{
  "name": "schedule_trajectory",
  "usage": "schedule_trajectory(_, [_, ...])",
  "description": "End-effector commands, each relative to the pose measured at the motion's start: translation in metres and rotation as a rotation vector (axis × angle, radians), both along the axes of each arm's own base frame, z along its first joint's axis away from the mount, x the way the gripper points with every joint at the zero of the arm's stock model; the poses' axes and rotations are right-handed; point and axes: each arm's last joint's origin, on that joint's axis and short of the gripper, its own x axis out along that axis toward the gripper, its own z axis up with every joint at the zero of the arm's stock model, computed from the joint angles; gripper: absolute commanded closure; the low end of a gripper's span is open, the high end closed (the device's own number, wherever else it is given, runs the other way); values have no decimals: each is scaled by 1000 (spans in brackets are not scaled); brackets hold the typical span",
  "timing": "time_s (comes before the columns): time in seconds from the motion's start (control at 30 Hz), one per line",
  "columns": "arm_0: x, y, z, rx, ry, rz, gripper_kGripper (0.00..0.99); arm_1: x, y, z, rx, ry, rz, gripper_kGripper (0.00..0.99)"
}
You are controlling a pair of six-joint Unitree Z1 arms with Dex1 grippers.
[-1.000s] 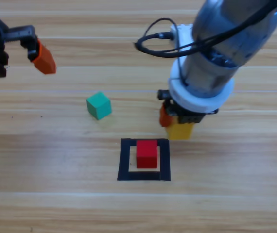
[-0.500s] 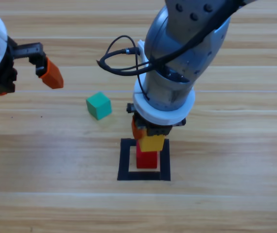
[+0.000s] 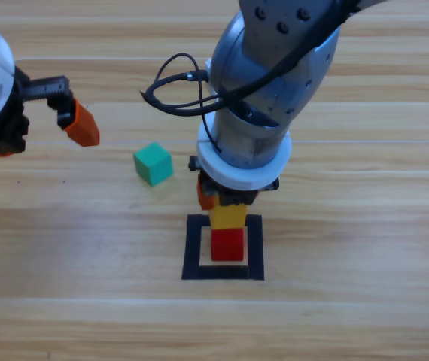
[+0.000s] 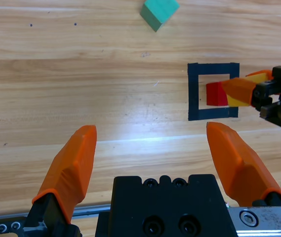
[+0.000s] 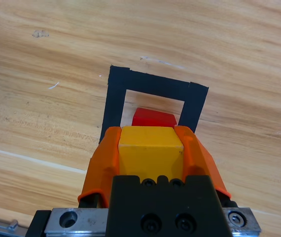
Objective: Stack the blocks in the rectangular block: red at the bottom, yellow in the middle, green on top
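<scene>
A second ago your right gripper [image 3: 227, 204] was off to the side of the black square, holding the yellow block [image 3: 228, 213] near the table. Then it swung in. In this moment it hung right over the red block [image 3: 228, 244], and it was clamped tight on the yellow one. So the middle step looked almost done. You only had to lower the yellow block and let go.

The red block sat inside the rectangular block [image 3: 193, 250] of tape and had not moved. The green block [image 3: 153, 164] lay on the wooden table [image 3: 64, 301], well apart from the square, up and to the left. It had not moved either. Your left gripper [image 3: 75, 124] waited at the left edge with its jaws spread wide and nothing in them. It had crept in a tiny bit.

From above, the big arm hid the back of the yellow block, so you could not tell if it touched the red one. The right wrist view showed more: both orange jaws pressed on the yellow block's sides, and the red block peeked out just past it, inside the tape. The left wrist view looked from the side, and there the yellow block seemed very close to the red one. I could not tell if a gap was left.
</scene>
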Motion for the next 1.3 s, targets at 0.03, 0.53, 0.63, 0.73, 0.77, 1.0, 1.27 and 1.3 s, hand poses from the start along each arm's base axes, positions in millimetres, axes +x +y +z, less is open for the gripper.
schedule_trajectory(0.03, [2,1,-8,10,19,-5,42,-5,13,-42,-92,20,11,973])
schedule_trajectory(0.53, [3,1,-8,8,18,-10,44,-5,12,-44,-105,19,-2,969])
schedule_trajectory(0.63, [3,0,-9,4,18,-12,44,-6,12,-42,-105,17,-3,857])
schedule_trajectory(0.73, [3,0,-11,2,20,-13,44,-7,13,-38,-103,-2,0,346])
schedule_trajectory(0.77, [3,0,-11,2,19,-15,44,-8,13,-35,-103,-13,4,76])
schedule_trajectory(1.0, [5,-2,-15,2,23,-16,44,-26,8,18,-48,-128,27,0])
schedule_trajectory(1.27, [21,-4,-18,-64,10,56,42,-72,-55,128,130,-307,105,1])
schedule_trajectory(1.3, [28,-3,-21,-89,25,96,42,-78,-68,135,173,-333,130,0])
